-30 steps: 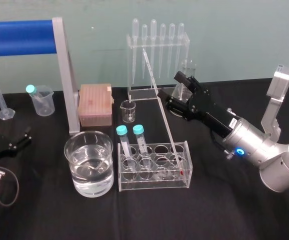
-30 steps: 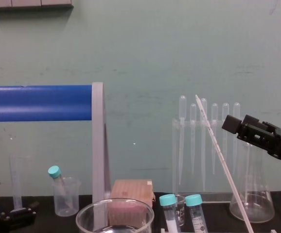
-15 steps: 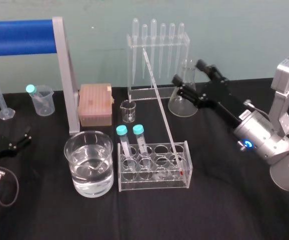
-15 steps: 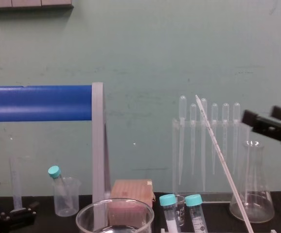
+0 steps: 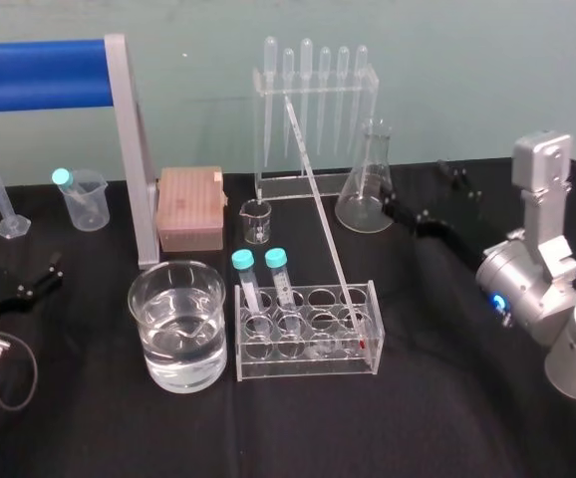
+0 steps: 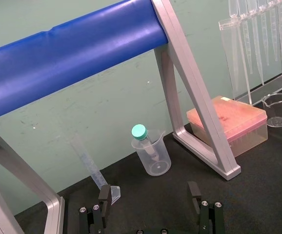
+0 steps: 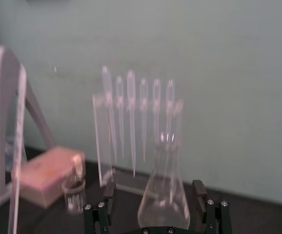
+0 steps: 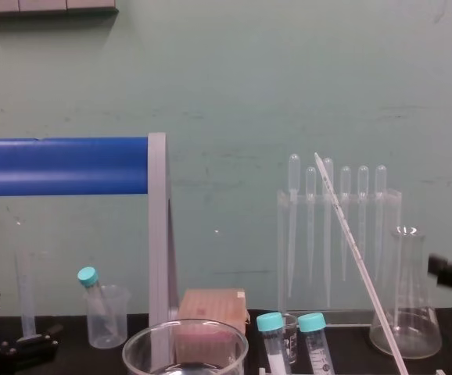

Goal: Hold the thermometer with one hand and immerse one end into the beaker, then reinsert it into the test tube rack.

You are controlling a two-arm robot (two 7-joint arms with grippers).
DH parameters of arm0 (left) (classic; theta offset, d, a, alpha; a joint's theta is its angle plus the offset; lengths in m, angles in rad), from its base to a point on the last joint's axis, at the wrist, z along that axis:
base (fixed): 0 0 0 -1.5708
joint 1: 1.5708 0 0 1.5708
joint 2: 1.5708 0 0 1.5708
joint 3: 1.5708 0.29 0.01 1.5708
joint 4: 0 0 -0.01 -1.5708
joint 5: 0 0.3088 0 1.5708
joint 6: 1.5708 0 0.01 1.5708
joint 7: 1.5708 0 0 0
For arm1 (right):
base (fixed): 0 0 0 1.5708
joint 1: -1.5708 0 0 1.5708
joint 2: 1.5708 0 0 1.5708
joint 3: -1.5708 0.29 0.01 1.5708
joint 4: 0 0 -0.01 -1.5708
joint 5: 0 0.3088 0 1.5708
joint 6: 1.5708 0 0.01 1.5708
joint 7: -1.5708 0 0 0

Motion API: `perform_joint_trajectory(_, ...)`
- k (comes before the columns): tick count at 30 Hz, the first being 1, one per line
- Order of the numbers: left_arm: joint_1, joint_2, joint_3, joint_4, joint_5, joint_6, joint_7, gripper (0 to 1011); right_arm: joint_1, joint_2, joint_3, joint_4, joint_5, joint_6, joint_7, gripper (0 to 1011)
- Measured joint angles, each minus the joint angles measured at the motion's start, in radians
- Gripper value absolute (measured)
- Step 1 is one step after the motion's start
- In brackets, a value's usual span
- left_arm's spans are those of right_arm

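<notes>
The thermometer [image 5: 320,204] leans in the clear test tube rack [image 5: 308,365], red tip low at the rack's right end and top resting toward the pipette stand; it also shows as the thermometer [image 8: 351,242] and, blurred, the thermometer [image 7: 18,161]. The water-filled beaker [image 5: 135,299] stands left of the rack. My right gripper [image 5: 418,191] is open and empty, to the right of the thermometer and apart from it, beside the conical flask. One of its fingers [image 7: 198,191] stands clear of anything. My left gripper [image 6: 149,195] rests open at the table's left.
A conical flask [image 5: 366,189] stands just before the right gripper. Behind the rack are a pipette stand [image 5: 313,110], a small beaker [image 5: 256,221] and a pink tip box [image 5: 190,207]. A blue-barred frame [image 5: 134,149] rises at the left. Two teal-capped tubes [image 5: 258,284] sit in the rack.
My right gripper has pulled back to the right, away from the thermometer, and sits lower beside the flask. The thermometer stays leaning in the rack. The left arm is still.
</notes>
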Motion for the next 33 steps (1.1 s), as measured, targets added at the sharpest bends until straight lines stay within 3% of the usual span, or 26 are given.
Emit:
perform_joint_trajectory(9, 0.0, 0.0, 0.0, 0.0, 0.0, 0.0, 0.0, 1008, 0.002, -0.029, -0.003, 0.043, -0.009, 0.05, 0.018, 1003)
perform_joint_trajectory(33, 0.0, 0.0, 0.0, 0.0, 0.0, 0.0, 0.0, 1008, 0.0, -0.028, -0.003, 0.043, -0.012, 0.051, 0.016, 1003)
